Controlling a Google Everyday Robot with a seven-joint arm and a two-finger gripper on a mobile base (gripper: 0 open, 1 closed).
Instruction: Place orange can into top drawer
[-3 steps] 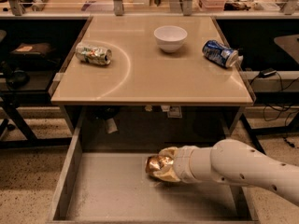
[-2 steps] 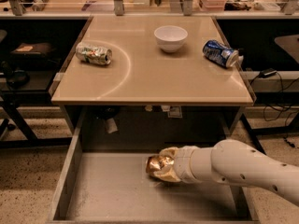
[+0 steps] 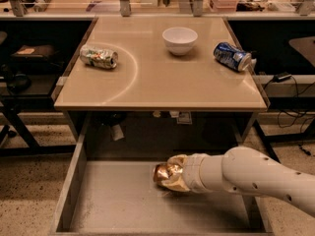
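The top drawer [image 3: 98, 200] stands pulled out below the table's front edge, with a flat grey floor and low side walls. My gripper [image 3: 172, 175] reaches in from the right on a white arm, low over the drawer's middle. It is opening around the orange can [image 3: 164, 171], a crushed shiny orange-gold can, which sits at or just above the drawer floor.
On the beige table [image 3: 157, 82] lie a green-silver can [image 3: 99, 56] at the left, a white bowl [image 3: 179, 40] at the back middle, and a blue can [image 3: 232, 56] at the right. Dark shelves flank the table.
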